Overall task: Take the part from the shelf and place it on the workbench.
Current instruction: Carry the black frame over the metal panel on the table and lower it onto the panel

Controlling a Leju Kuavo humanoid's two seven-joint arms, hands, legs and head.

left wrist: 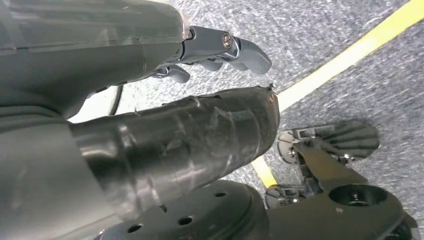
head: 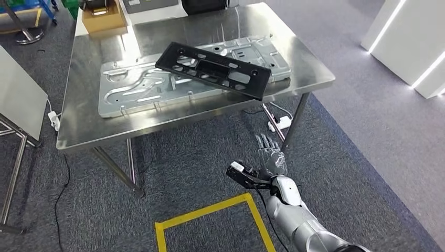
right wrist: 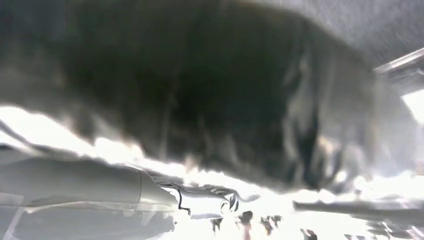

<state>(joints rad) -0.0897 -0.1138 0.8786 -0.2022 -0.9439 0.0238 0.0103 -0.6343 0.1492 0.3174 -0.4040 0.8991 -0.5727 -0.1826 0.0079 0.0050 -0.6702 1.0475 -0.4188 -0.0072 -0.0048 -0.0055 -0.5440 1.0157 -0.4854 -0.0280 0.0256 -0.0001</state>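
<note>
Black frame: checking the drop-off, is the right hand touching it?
Apart. In the head view the right hand hangs below the table edge, away from the black frame.

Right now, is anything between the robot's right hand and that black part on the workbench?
Nothing visible. The right hand hangs open below the workbench edge, over the carpet, while the black part lies on the silver panel above, untouched.

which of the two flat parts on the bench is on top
The black plastic frame is on top: it lies slanted across the larger silver stamped metal panel, which rests flat on the steel workbench.
</note>
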